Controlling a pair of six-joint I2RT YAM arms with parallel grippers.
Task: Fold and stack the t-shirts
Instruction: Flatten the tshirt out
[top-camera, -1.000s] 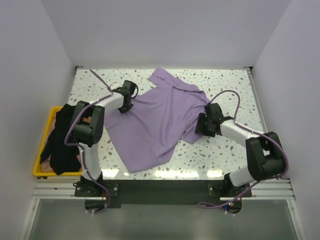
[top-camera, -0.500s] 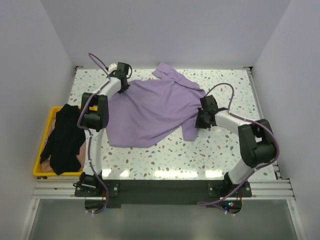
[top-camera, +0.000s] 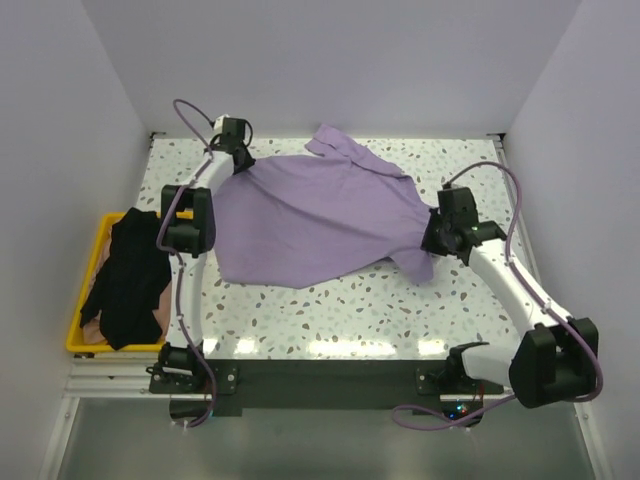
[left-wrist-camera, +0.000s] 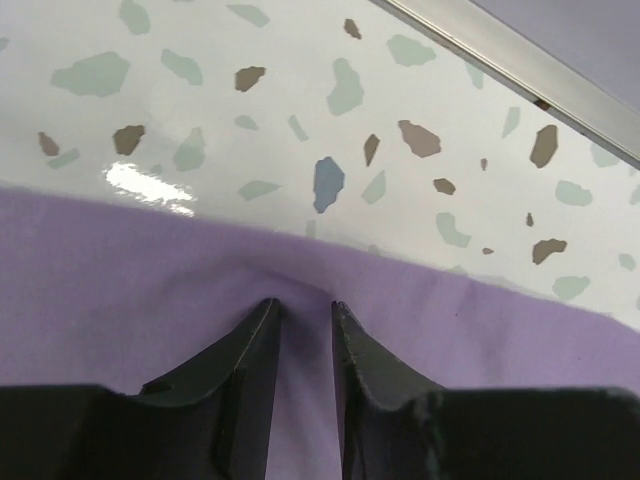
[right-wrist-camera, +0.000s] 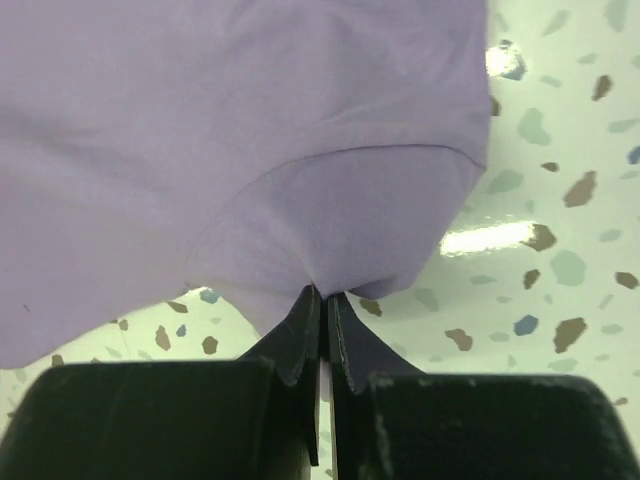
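Lavender t-shirt spread over far half of surface. Left wrist view: left end effector releasing hem by far-left corner, fingers barely apart. Right wrist view: right end effector clamped tight on sleeve near right edge. Only top view shows black t-shirt in yellow crate.

The pale lavender cloth t-shirt is soft and matt. The white speckled bench is smooth and glossy, mirroring lamp glare. The left pincer and right pincer have matt black plastic fingers. The yellow plastic crate holds a matt black cloth t-shirt
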